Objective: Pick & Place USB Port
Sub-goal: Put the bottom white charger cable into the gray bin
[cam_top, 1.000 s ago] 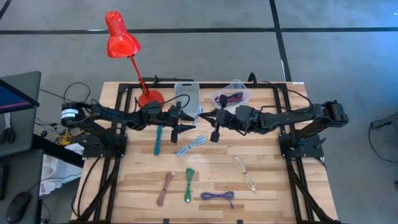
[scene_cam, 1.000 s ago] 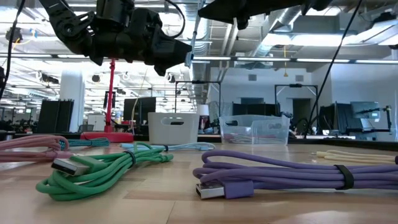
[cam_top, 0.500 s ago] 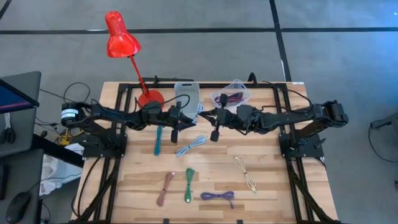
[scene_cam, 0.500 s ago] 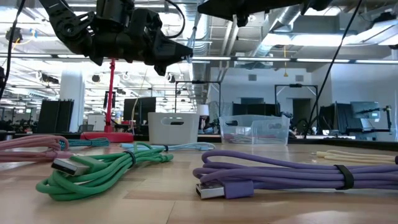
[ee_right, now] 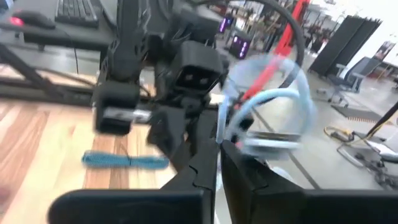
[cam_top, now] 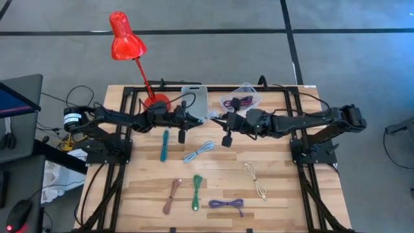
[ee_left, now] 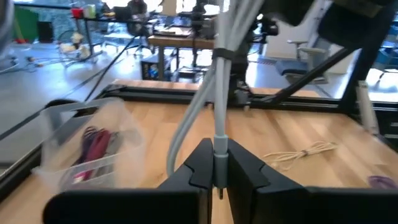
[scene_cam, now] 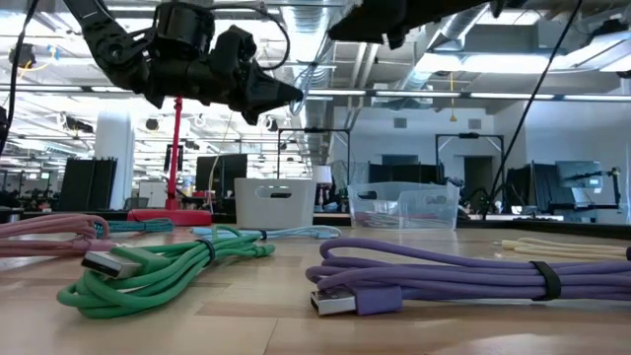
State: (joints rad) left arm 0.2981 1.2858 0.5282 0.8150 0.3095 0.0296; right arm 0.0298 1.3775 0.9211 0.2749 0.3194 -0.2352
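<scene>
Wood-plank table [cam_top: 284, 188]; left gripper [ee_left: 213, 163] pinching round grey cable [ee_left: 219, 93].

wooden table [cam_top: 278, 188], coiled cables [cam_top: 226, 204] (several), bins [cam_top: 194, 97]

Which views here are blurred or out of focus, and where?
Right wrist view: motion blur smears the pale blue cable and the left gripper. Left wrist view: the clear bin is soft. Low view: the green cable is sharp. High view: sharp.
</scene>
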